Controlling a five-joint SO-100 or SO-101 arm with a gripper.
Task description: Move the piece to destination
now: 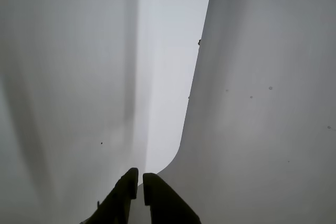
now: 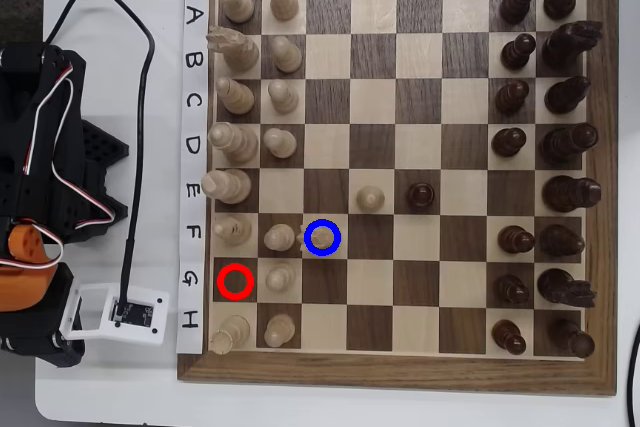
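Knight (image 2: 320, 236) stands on the blue-ringed light square (image 2: 336, 224) of the chessboard (image 2: 600, 187). In the wrist view the hand (image 1: 140, 184) is empty, fingers nearly together, over pale worktop (image 1: 262, 103).

The arm (image 2: 40, 187) is built of black plastic with one orange section, red-and-white wires looping along it, a black cable trailing off to a white box, and two dark tapering fingers (image 1: 163, 198) forming its claw (image 1: 140, 179).
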